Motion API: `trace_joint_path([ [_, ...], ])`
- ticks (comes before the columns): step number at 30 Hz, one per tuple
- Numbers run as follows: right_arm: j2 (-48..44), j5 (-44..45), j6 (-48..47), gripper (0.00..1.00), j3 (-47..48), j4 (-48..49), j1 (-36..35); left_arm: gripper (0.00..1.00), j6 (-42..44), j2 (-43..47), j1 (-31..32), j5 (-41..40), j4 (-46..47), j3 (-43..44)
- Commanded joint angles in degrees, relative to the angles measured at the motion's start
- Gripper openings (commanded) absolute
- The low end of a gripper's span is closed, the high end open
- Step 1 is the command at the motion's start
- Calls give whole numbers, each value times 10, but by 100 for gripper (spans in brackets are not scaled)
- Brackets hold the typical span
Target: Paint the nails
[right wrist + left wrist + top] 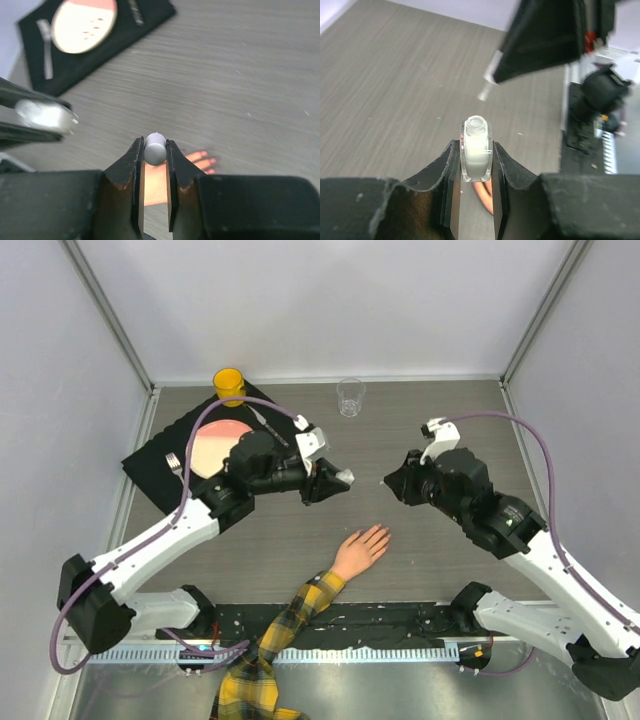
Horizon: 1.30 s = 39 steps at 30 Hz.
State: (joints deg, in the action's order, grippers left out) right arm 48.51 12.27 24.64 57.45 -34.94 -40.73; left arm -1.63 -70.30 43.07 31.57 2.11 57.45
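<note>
- Top external: the smooth peach mannequin hand [362,548] lies at 6 o'clock on the grey wood-grain tabletop [420,420], its nails [383,533] pointing to 1 o'clock. Pale walls surround it.
- Left wrist: the left fingers [476,147] clamp a square clear glass bottle [476,155].
- Right wrist: the right fingers [155,142] pinch a rounded grey cap [155,150].

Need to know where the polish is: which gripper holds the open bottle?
The left gripper: it clamps the uncapped clear bottle, while the right gripper pinches only the white cap.
</note>
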Motion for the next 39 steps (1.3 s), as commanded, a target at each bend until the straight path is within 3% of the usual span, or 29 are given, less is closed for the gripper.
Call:
trace_joint_path([
  [1,39,-116,-64,1,99,-17,0,0,-7,78,-1,84,-67,21],
  [7,124,-140,-92,1,237,-63,-15,0,32,176,-1,58,-105,-58],
  [11,190,-35,-116,1,358,-101,-149,0,39,228,-1,26,-94,-108],
  [14,234,-6,-118,1,421,-132,-197,0,40,244,-2,16,-85,-119],
  [18,248,-35,-104,1,436,-126,-221,0,50,240,-1,9,-93,-115],
  [25,281,-21,-99,1,476,-207,-234,0,55,234,-2,10,-106,-111],
  [39,296,-47,-82,1,441,-212,-240,0,52,221,-1,7,-106,-107],
])
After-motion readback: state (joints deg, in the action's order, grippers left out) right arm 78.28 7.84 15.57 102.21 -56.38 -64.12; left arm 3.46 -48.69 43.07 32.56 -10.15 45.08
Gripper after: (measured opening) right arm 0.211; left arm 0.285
